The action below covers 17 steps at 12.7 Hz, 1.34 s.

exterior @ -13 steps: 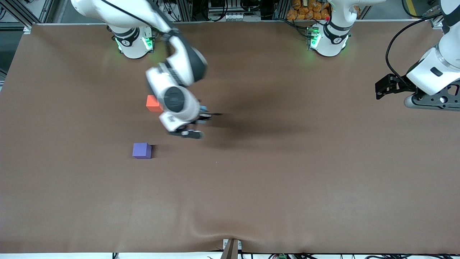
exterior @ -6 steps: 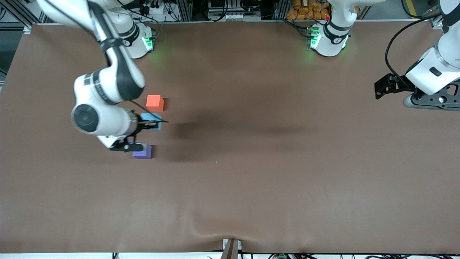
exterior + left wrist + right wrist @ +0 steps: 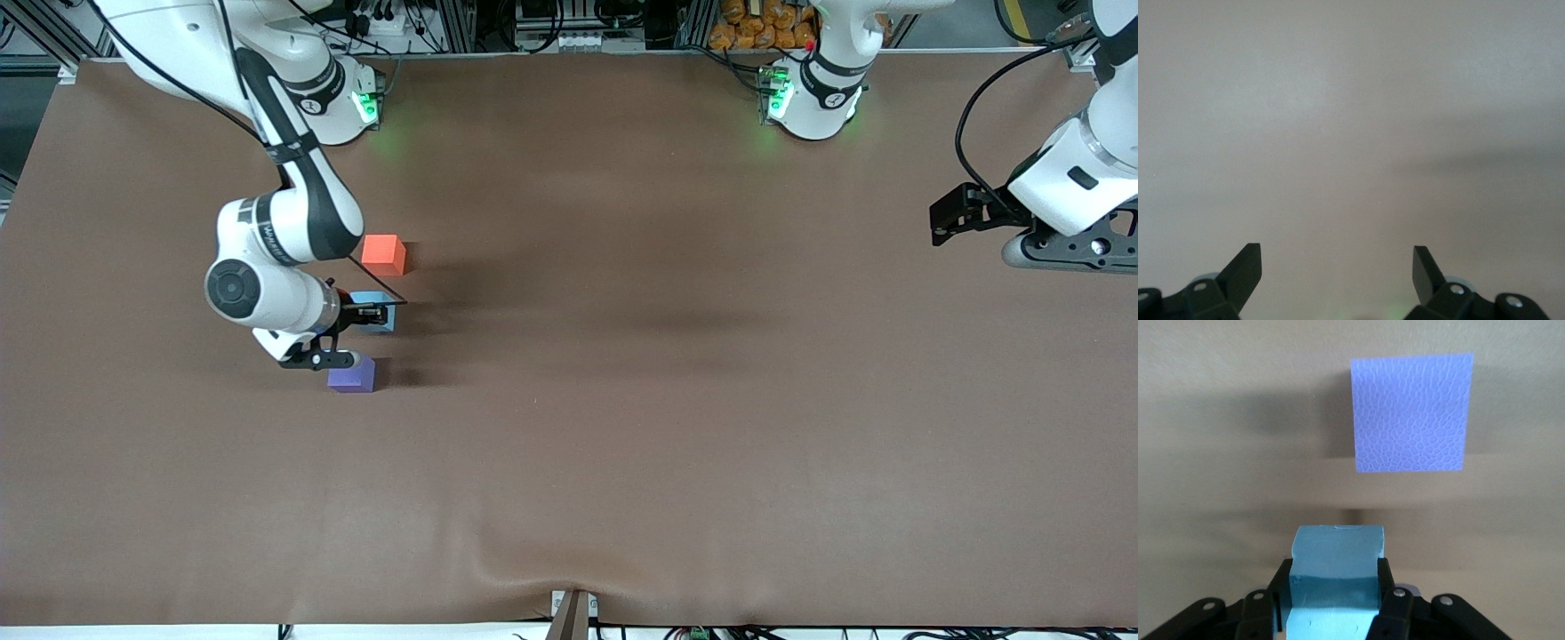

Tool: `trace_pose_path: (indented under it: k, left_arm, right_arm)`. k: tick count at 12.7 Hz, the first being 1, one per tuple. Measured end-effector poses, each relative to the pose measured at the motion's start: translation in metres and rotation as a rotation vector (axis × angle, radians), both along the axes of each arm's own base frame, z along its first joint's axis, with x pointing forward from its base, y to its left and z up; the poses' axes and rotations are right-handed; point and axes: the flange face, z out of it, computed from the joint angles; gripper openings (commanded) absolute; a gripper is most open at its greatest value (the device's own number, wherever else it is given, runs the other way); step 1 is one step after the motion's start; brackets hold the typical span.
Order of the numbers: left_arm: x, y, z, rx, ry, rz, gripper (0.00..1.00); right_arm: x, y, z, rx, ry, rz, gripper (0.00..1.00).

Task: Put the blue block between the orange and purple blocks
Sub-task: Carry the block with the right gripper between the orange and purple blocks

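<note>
The right gripper (image 3: 360, 313) clamps the blue block (image 3: 373, 307) between the orange block (image 3: 383, 254) and purple block (image 3: 351, 374), while the left gripper (image 3: 942, 218) waits spread wide.

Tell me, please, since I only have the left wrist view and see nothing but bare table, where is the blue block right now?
Observer: The blue block is clamped between the fingers of the right gripper.
Operator: Thank you. Where is that gripper relative to the other two blocks?
Observer: It is over the gap between the orange block and the purple block.
Operator: Is the blue block touching either of them?
Observer: No; the right wrist view shows bare table between it and the purple block.
Operator: And where is my own arm?
Observer: The left gripper waits, open, over the left arm's end of the table.
</note>
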Motion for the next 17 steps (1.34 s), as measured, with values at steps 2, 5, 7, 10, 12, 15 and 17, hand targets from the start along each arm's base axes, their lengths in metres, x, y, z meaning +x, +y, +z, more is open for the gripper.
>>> trace_pose_path:
  k: [2, 5, 7, 10, 12, 15, 17]
  left_arm:
    - [0.0, 0.0, 0.0, 0.0, 0.0, 0.0, 1.0]
    - [0.0, 0.0, 0.0, 0.0, 0.0, 0.0, 1.0]
    - [0.0, -0.002, 0.0, 0.0, 0.0, -0.003, 1.0]
    - [-0.005, -0.01, 0.005, -0.002, -0.006, -0.014, 1.0]
    - [-0.011, -0.012, 0.006, 0.0, -0.004, -0.014, 1.0]
    - [-0.014, -0.011, 0.007, 0.001, -0.006, -0.013, 1.0]
    - [-0.015, -0.011, 0.007, 0.001, -0.006, -0.011, 1.0]
  right_arm:
    - [-0.007, -0.002, -0.009, -0.004, -0.002, -0.002, 0.0]
    - [-0.006, -0.007, -0.01, -0.005, -0.002, -0.009, 0.0]
    - [-0.006, -0.011, -0.01, -0.006, -0.003, -0.017, 0.0]
    - [-0.006, -0.017, -0.012, -0.008, -0.001, -0.028, 0.0]
    - [-0.007, -0.02, -0.016, -0.009, -0.015, -0.033, 0.0]
    - [-0.014, -0.023, -0.03, -0.011, -0.055, -0.042, 0.99]
    - [-0.015, -0.023, -0.031, -0.012, -0.053, -0.043, 1.0]
